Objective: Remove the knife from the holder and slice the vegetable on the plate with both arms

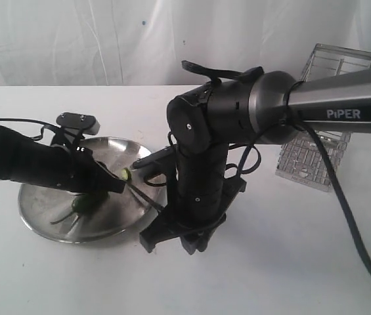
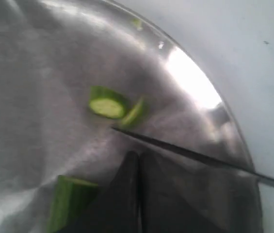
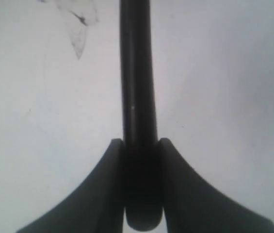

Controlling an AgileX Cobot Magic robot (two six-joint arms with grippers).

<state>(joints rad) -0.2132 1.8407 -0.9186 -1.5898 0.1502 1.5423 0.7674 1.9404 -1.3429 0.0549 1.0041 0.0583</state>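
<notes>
The plate lies left of centre and fills the left wrist view. On it are two cut chili slices and the rest of the vegetable, dark green with its stem. My left gripper is shut, fingertips together over the plate, with the chili lying against one side of them. The knife reaches in from the side, its thin blade tip just past those fingertips, near the slices. My right gripper is shut on the knife's black handle. The right arm stands beside the plate.
The holder stands at the back right, partly behind the grey PiPER link. A cable trails from that arm toward the front right. White table spreads around the plate; a white curtain hangs behind.
</notes>
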